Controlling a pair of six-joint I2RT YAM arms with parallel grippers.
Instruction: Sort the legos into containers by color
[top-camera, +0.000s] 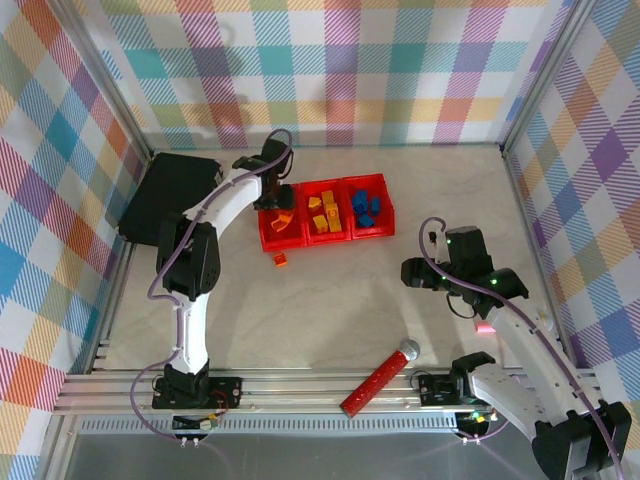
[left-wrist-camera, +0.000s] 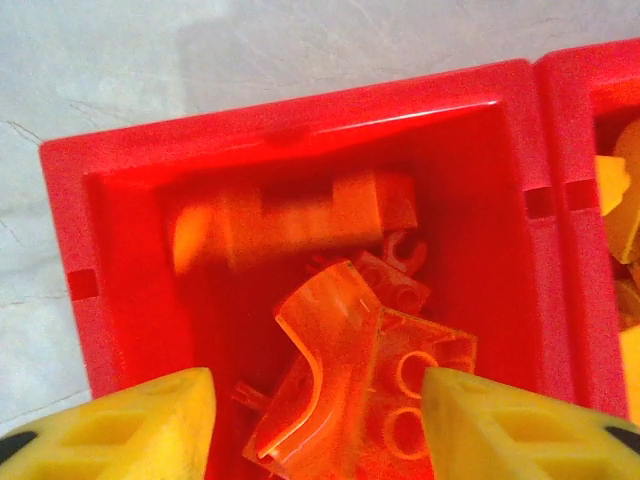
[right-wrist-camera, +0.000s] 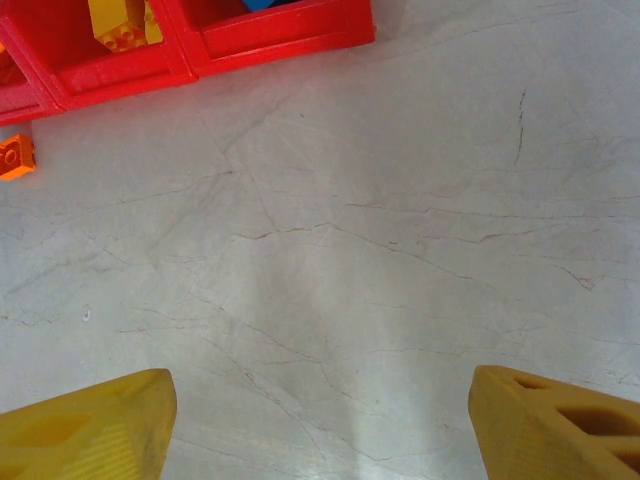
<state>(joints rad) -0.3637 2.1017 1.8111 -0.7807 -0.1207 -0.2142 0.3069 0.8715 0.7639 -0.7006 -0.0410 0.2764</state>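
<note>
Plaid-walled enclosure, pale marbled desk (top-camera: 330, 320). Black case (top-camera: 165, 195) lies far left. Left tool (left-wrist-camera: 315, 400) hangs over the leftmost of three joined red bins (top-camera: 330, 238), fingers spread, pinching nothing. Orange legos (left-wrist-camera: 360, 370), some arched, lie in that bin. Yellow legos (top-camera: 327, 213) fill the middle bin, blue legos (top-camera: 366, 208) the right. One orange brick (top-camera: 281, 260) sits loose on the desk just before the left bin. Red cylinder (top-camera: 378, 378) lies at the near edge. Right tool (right-wrist-camera: 320, 420) hovers over the desk, fingers spread, empty.
</note>
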